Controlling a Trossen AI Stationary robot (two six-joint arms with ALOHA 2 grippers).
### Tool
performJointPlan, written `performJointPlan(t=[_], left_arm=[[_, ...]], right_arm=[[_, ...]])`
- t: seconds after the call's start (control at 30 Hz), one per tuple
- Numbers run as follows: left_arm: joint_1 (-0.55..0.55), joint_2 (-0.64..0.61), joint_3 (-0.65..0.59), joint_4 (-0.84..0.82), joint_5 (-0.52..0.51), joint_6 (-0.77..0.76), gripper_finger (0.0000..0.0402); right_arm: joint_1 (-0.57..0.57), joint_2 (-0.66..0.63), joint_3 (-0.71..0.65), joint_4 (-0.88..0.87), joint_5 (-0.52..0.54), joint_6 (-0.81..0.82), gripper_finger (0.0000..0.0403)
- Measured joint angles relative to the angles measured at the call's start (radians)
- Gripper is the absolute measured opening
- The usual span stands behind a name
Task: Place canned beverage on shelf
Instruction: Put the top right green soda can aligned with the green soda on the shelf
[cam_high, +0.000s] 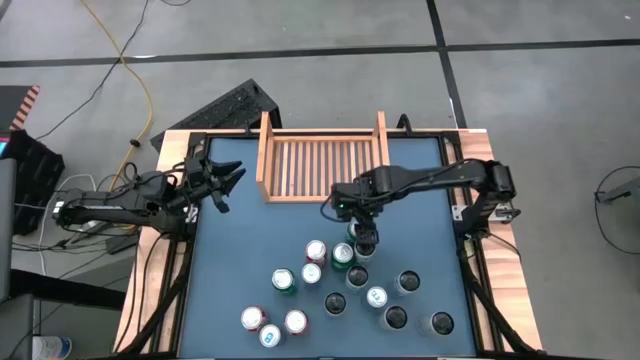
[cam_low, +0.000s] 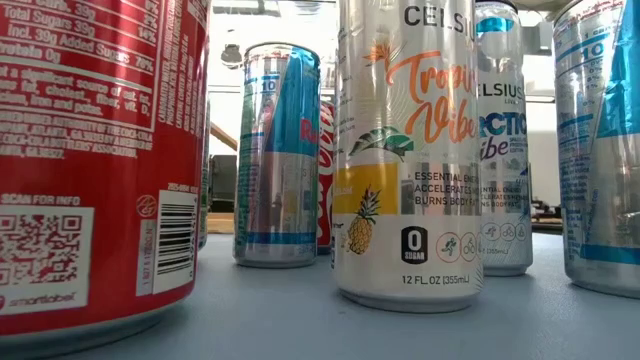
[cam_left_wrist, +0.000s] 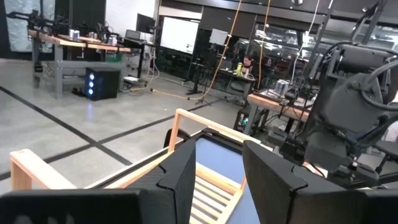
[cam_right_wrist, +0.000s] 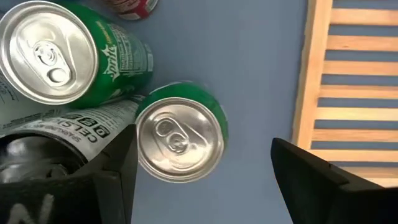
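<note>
The light-wood slatted shelf (cam_high: 320, 160) lies at the table's far middle; its near wall shows in the right wrist view (cam_right_wrist: 308, 74). My right gripper (cam_high: 365, 243) points down, open, just near of the shelf. Its fingers (cam_right_wrist: 115, 180) stand on either side of an upright green can (cam_right_wrist: 180, 140), seen from above. I cannot tell whether the one finger touches the can. A second green Sprite can (cam_right_wrist: 62, 53) stands close beside it. My left gripper (cam_high: 225, 180) is open and empty at the far left; its fingers also show in its wrist view (cam_left_wrist: 227, 180).
Several upright cans (cam_high: 330, 290) stand clustered on the blue table's near half, among them a Celsius can (cam_right_wrist: 56, 127) right by my right gripper. In the low view a red can (cam_low: 90, 150) and a Celsius can (cam_low: 405, 150) stand close up. The shelf's slats (cam_high: 320, 165) are bare.
</note>
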Motion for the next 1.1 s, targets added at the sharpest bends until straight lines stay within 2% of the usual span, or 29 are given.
performJointPlan(t=[0.4,0.7,0.93,1.1], left_arm=[[0.0,0.0,0.0,-0.032,0.001,-0.022,0.012],[0.0,0.0,0.0,-0.05,0.01,-0.038,0.012],[0.0,0.0,0.0,-0.049,0.01,-0.039,0.012],[0.0,0.0,0.0,-0.048,0.011,-0.039,0.012]], right_arm=[[0.02,0.001,-0.001,0.028,-0.015,0.044,0.0282],[0.024,0.0,-0.068,0.072,-0.017,0.049,0.0282],[0.022,0.0,-0.071,0.095,-0.017,0.035,0.0282],[0.012,0.0,-0.071,0.094,-0.016,0.02,0.0266]])
